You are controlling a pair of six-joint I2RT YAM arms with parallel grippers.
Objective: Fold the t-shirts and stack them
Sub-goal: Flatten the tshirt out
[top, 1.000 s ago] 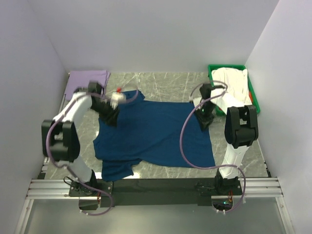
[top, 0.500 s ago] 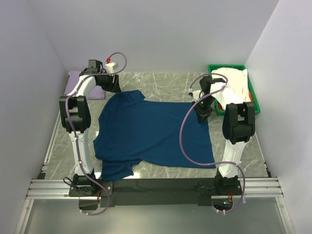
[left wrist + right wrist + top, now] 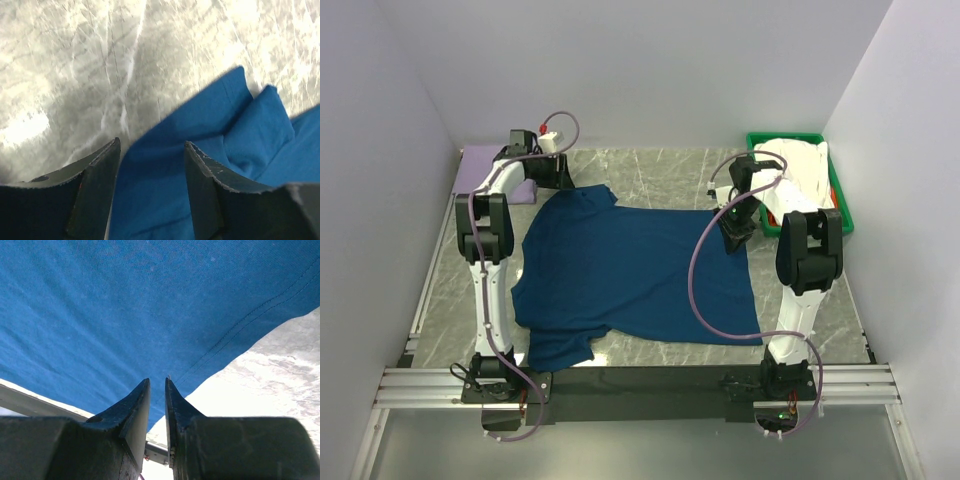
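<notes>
Left gripper [image 3: 151,145]: fingers were spread, low over the far-left edge of the navy t-shirt [image 3: 630,280].
Right gripper [image 3: 156,382]: fingers were nearly pressed together at the far-right hem; couldn't tell if it held cloth.
Navy t-shirt: lay spread on the marble table [image 3: 650,170].

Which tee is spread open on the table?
The navy blue tee, mid-table. The lavender tee sits compact far left; the white tee is heaped in the green bin.

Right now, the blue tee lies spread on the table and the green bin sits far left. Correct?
No. The blue tee does lie spread on the table, but the green bin sits far right; the top view shows it.
</notes>
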